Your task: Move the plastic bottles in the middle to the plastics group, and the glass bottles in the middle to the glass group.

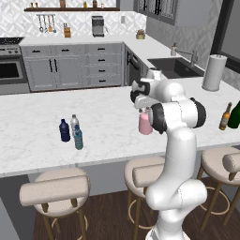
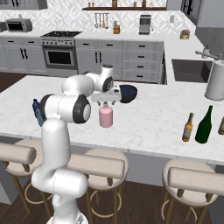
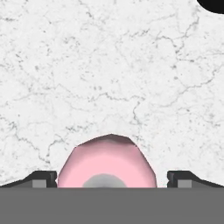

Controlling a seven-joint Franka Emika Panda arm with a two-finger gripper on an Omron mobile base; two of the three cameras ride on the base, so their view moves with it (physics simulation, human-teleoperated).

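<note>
The pink glass bottle stands upright mid-counter. My gripper hangs straight above it, open. In the hand view the pink bottle and its pale cap sit between the two fingertips, with gaps on both sides. The teal-blue bottle stands with the navy bottle and the clear water bottle at the left. The brown bottle stands next to the dark green bottle at the right.
A dark bowl sits just behind the hand. A paper towel roll stands by the sink. Stools line the counter's near edge. Bare marble lies between the pink bottle and both groups.
</note>
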